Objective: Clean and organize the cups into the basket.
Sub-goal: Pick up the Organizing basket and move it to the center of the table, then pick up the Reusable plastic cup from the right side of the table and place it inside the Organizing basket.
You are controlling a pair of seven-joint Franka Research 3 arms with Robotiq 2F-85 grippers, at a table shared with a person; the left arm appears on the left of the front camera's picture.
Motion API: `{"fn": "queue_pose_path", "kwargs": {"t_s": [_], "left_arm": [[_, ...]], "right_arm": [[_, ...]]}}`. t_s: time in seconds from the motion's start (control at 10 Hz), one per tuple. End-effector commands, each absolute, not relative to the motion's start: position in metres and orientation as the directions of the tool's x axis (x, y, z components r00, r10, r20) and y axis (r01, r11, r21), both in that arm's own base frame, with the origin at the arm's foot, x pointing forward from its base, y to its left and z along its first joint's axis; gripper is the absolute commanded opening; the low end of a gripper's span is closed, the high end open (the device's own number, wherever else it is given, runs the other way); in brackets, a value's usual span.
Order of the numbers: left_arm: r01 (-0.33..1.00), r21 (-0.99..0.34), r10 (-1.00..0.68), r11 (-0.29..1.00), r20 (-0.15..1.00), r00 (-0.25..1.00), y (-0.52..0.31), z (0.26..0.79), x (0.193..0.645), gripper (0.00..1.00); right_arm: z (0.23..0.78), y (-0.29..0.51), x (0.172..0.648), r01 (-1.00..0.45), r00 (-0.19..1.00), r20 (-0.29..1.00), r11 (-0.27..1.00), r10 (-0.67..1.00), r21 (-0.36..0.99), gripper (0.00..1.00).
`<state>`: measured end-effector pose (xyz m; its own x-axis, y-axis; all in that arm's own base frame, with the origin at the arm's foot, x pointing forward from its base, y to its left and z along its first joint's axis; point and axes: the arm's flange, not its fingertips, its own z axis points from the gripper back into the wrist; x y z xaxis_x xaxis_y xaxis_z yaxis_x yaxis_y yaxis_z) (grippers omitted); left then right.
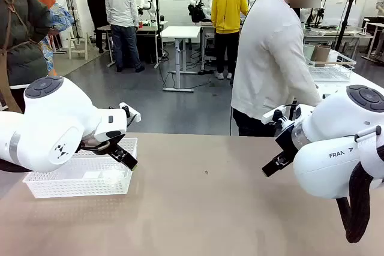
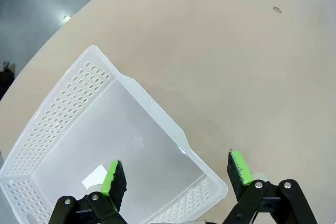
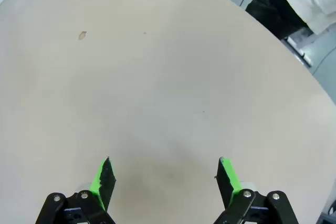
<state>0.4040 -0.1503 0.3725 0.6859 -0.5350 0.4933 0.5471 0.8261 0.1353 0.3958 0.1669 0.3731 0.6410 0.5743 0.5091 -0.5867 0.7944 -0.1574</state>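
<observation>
The white lattice basket (image 1: 77,185) sits on the tan table at the left and holds nothing (image 2: 105,129). My left gripper (image 1: 125,156) hangs open over the basket's right end, its green pads (image 2: 239,167) straddling the end wall (image 2: 177,173). On the other side of the table my right gripper (image 1: 271,166) stands open above bare tabletop (image 3: 166,176), with nothing between its fingers. A tan-brown cup (image 1: 321,54) stands in a white wire basket (image 1: 333,70) on a side table at the far right.
A person in a white sweater (image 1: 273,52) stands at the far edge, turned toward the wire basket. A small dark speck (image 1: 206,172) marks the middle of the table. Other people and tables stand farther back.
</observation>
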Motion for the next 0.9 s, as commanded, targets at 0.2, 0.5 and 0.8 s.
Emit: {"fn": "queue_pose_path", "kwargs": {"t_s": [0.2, 0.5, 0.8], "left_arm": [[0.547, 0.135, -0.535, 0.826, 0.493, 0.686, -0.1504, 0.3724, 0.4038, 1.00], [0.547, 0.135, -0.535, 0.826, 0.493, 0.686, -0.1504, 0.3724, 0.4038, 1.00], [0.547, 0.135, -0.535, 0.826, 0.493, 0.686, -0.1504, 0.3724, 0.4038, 1.00]], "right_arm": [[0.3731, 0.1670, 0.3958, -0.587, 0.641, 0.509, 0.794, 0.574, -0.157, 1.00], [0.3731, 0.1670, 0.3958, -0.587, 0.641, 0.509, 0.794, 0.574, -0.157, 1.00], [0.3731, 0.1670, 0.3958, -0.587, 0.641, 0.509, 0.794, 0.574, -0.157, 1.00]]}}
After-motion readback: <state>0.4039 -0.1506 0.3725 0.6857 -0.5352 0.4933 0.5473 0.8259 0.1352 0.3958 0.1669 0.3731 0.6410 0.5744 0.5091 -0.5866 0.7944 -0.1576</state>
